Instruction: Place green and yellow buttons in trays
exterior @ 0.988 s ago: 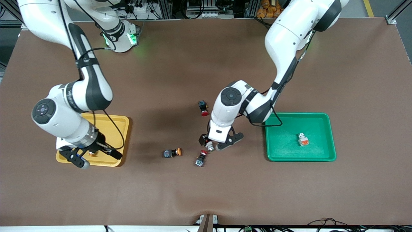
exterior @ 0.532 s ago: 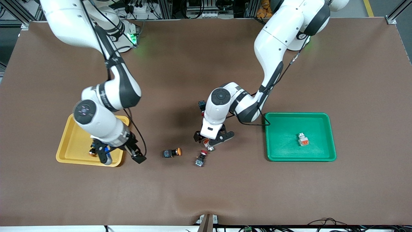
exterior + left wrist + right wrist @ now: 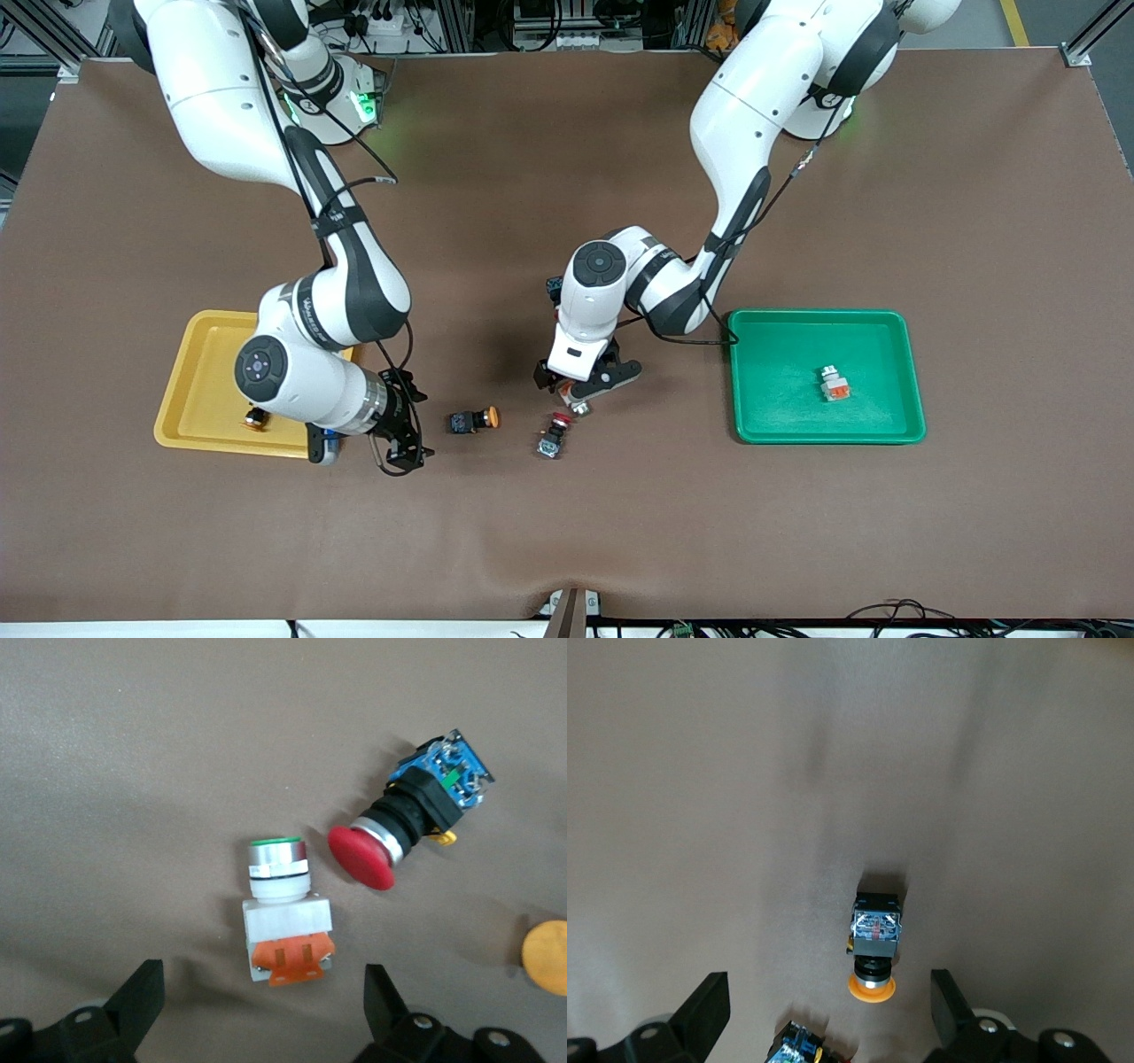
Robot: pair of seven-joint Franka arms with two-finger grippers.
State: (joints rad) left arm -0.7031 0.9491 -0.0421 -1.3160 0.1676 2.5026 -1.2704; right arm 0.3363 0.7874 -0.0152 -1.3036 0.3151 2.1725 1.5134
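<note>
Two trays (image 3: 912, 372), one button (image 3: 834, 384) each, apparently; both claws (image 3: 580, 387) (image 3: 368, 447) open, empty.

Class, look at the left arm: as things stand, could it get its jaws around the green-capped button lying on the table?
Probably yes. The left gripper hangs open right over the green-capped button, jaws either side. The red-capped switch lies beside it, apart, leaving room.

yellow cap (image 3: 547, 957) cut off by edge, red-capped switch (image 3: 555, 290) plainly visible
</note>
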